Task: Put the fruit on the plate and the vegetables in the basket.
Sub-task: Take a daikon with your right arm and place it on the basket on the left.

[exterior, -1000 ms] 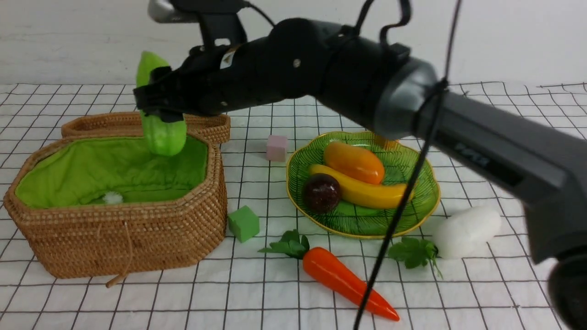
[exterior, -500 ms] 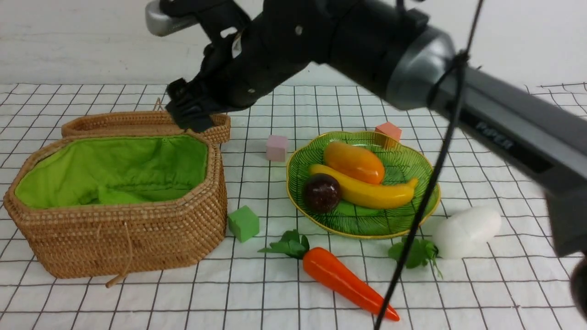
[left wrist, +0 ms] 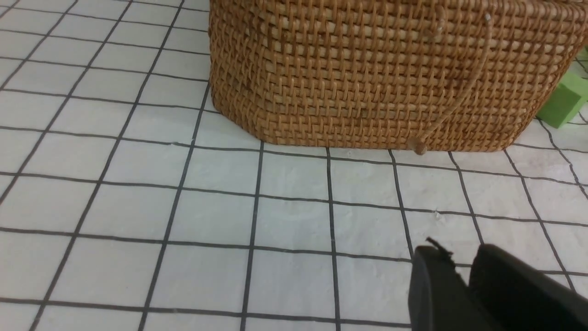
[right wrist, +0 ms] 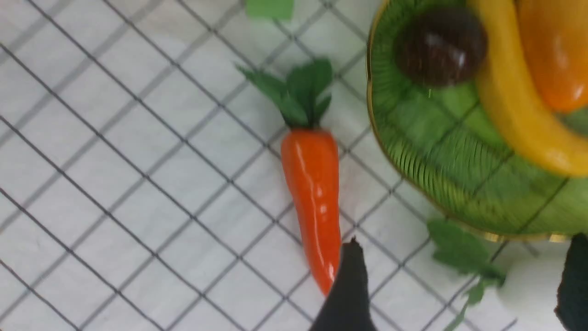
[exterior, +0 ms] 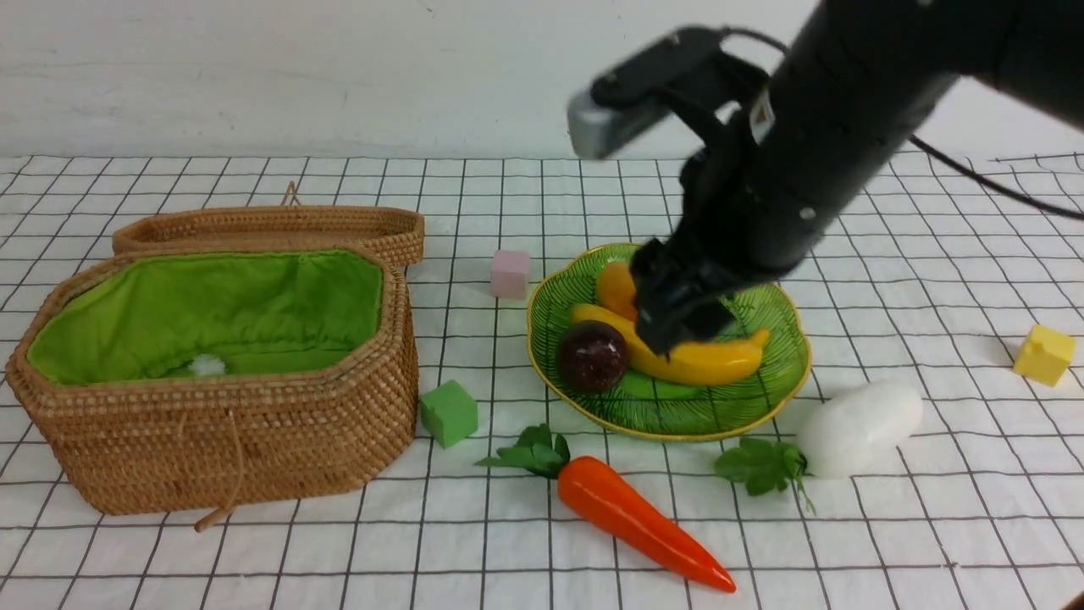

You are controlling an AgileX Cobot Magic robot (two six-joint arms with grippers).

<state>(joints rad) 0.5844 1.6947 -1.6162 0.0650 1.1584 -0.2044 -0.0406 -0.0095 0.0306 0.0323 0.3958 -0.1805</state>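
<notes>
The open wicker basket [exterior: 254, 440] with green lining stands at the left; the cucumber does not show. On the green plate [exterior: 677, 415] lie the mango [exterior: 616, 288], banana [exterior: 720, 360] and mangosteen [exterior: 591, 356]. The carrot [exterior: 635, 521] and white radish [exterior: 860, 428] lie on the cloth in front of the plate. My right gripper [exterior: 673, 330] hovers over the plate, open and empty; in the right wrist view it [right wrist: 459, 285] is above the radish leaves [right wrist: 459, 248], beside the carrot [right wrist: 314, 193]. My left gripper [left wrist: 457, 252] is slightly open and empty, low in front of the basket [left wrist: 367, 78].
A pink cube [exterior: 511, 273] sits behind the plate on its left. A green cube [exterior: 449, 413] is between basket and carrot. A yellow cube [exterior: 1043, 354] is at the far right. The basket lid [exterior: 271, 227] lies open behind it.
The right gripper let go of the cucumber over the basket, then swung right to above the plate. The cucumber is no longer visible. The yellow cube has come into view.
</notes>
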